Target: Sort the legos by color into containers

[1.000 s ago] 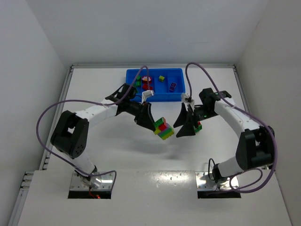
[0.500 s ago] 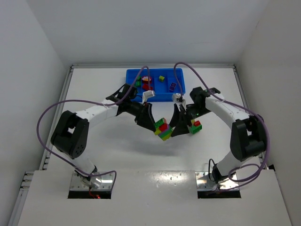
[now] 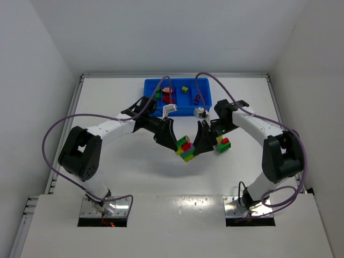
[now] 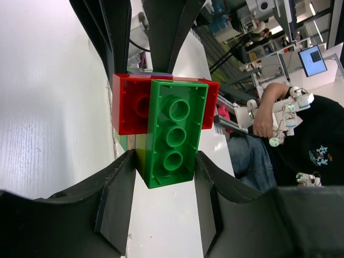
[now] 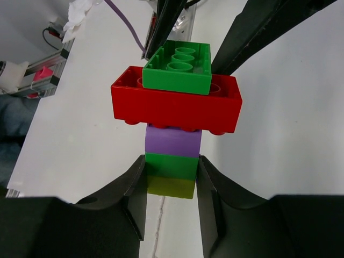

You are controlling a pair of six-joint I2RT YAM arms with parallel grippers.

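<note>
A multicoloured clump of legos [image 3: 186, 149] hangs above the table's middle, held from both sides. My left gripper [image 4: 164, 157] is shut on its green end brick [image 4: 174, 134], which sits on a red brick [image 4: 129, 105]. My right gripper [image 5: 171, 164] is shut on the opposite end, its fingers pressing the lower green brick [image 5: 172, 165] and the yellow one [image 5: 171, 187], below a purple brick [image 5: 173, 141]. The blue tray of containers [image 3: 204, 107] lies at the back, holding green [image 3: 158, 95], red [image 3: 169, 98], yellow [image 3: 184, 89] and purple [image 3: 197, 99] legos in separate compartments.
A small red-and-green clump [image 3: 223, 144] rests on the table just right of my right gripper [image 3: 198, 145]. Purple cables loop over both arms. White walls close in the table on the left, back and right.
My right gripper swung left from beside the small clump to the held clump and closed on its lower end. The left arm stayed still with its grip unchanged.
</note>
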